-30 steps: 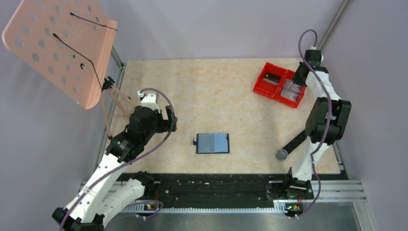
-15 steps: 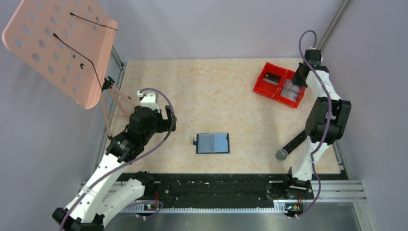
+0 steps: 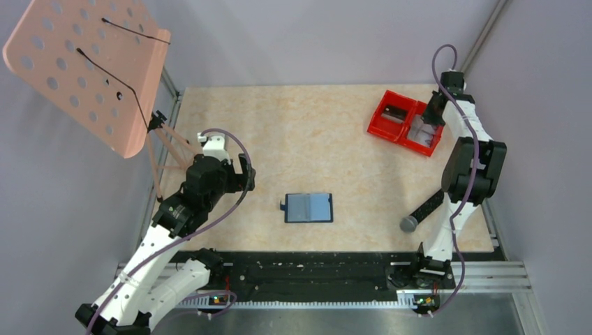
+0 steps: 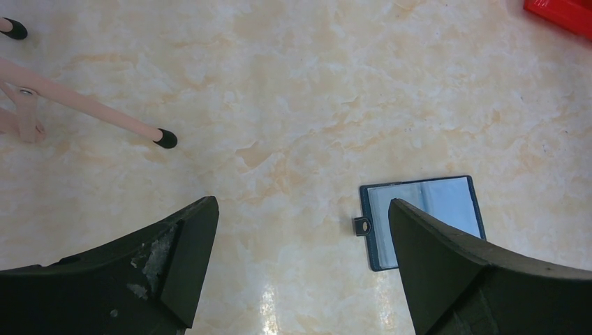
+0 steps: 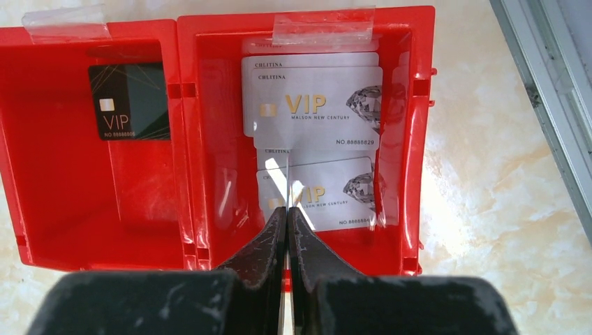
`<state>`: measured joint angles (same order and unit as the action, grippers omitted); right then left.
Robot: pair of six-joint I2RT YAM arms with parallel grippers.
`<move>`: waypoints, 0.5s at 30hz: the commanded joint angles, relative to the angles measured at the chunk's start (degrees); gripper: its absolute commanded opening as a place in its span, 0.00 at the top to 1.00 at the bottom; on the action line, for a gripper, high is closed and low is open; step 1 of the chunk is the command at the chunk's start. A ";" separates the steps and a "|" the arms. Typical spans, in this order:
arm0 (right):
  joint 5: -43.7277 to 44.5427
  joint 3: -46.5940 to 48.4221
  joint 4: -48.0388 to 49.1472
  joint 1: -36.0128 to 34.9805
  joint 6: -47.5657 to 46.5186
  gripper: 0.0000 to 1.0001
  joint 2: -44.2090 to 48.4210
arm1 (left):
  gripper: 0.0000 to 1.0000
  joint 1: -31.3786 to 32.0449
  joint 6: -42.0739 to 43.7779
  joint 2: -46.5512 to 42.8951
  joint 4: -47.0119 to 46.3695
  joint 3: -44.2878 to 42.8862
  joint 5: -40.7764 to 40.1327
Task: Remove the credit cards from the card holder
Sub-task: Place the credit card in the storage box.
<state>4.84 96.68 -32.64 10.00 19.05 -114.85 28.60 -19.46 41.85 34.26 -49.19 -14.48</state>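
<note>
Lying nearest the arm bases, a microphone sits beside the right arm. Just beyond, the card holder (image 3: 308, 207) lies open and flat on the table (image 3: 314, 132), in plain view. The left gripper (image 4: 300, 216) hovers to its left, jaws spread wide and empty, with a pink stand (image 3: 84, 70) behind. Farthest off, the right gripper (image 5: 287, 213), fingers pressed together on a thin card, hangs over a red bin (image 5: 56, 209). Pale credit cards (image 5: 314, 105) lie below it, and one black card (image 5: 129, 101) is in the other compartment.
</note>
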 commanded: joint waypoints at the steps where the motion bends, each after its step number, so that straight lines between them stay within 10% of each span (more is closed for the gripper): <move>1: 1.17 3.64 1.14 0.92 -0.69 1.00 -0.86 | 0.03 -0.19 0.80 -0.55 -2.00 0.29 -0.94; 15: 2.02 3.99 2.63 1.43 -3.58 1.00 -1.39 | 0.03 -0.19 0.92 -0.05 -2.00 0.23 -0.93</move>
<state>5.96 97.97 -32.12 10.92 17.08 -116.33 28.60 -19.33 41.89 34.26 -49.06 -14.50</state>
